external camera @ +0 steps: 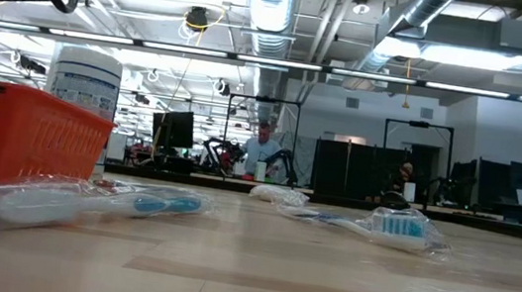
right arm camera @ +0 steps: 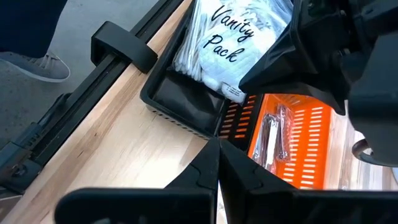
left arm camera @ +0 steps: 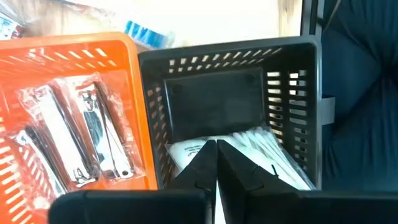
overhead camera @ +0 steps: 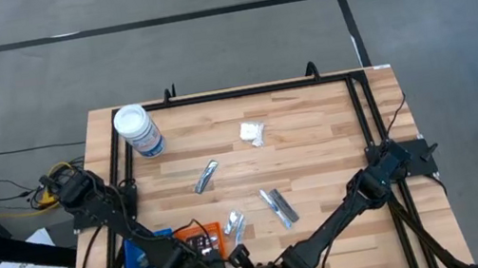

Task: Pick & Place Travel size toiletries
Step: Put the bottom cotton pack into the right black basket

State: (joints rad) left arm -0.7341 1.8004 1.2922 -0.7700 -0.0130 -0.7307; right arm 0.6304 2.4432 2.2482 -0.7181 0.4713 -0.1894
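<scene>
I count several wrapped toiletries loose on the wooden table (overhead camera: 317, 141): a slim silvery stick (overhead camera: 206, 176) left of centre, a pair of sticks (overhead camera: 278, 207) nearer me, a crinkled clear packet (overhead camera: 235, 224) beside the orange tray (overhead camera: 200, 240), and a small white packet (overhead camera: 252, 133) farther off. Sorting looks under way: the orange tray already holds wrapped nail clippers (left arm camera: 87, 140), and the black tray (left arm camera: 298, 93) holds a white "Vanity Pack" of cotton swabs (right arm camera: 227, 37). The left gripper (left arm camera: 216, 163) hangs clenched and empty over the black tray (parked, I judge), and the right gripper (right arm camera: 217, 163), equally clenched and empty, sits by the near edge. The white-lidded jar (overhead camera: 138, 131) stands far left.
</scene>
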